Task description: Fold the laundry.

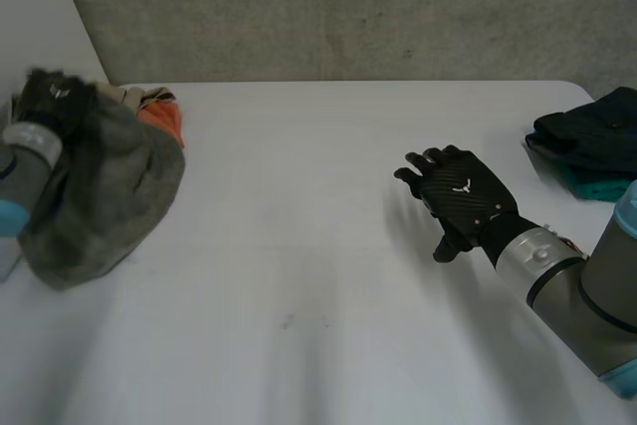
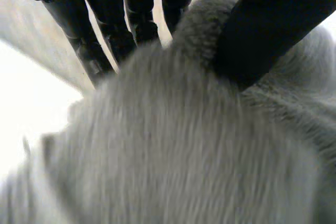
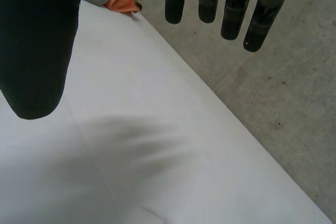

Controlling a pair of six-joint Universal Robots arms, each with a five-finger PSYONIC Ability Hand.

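Head view puts the left hand at the far-left edge of the white table, raised, with a grey fleece cloth hanging from it in a bunch whose lower end rests on the table. In the left wrist view its thumb and fingers pinch a ridge of that cloth. An orange garment lies just behind the cloth. At the right of the table, the right hand hovers with fingers straight and nothing in it. A dark folded pile sits at the far right.
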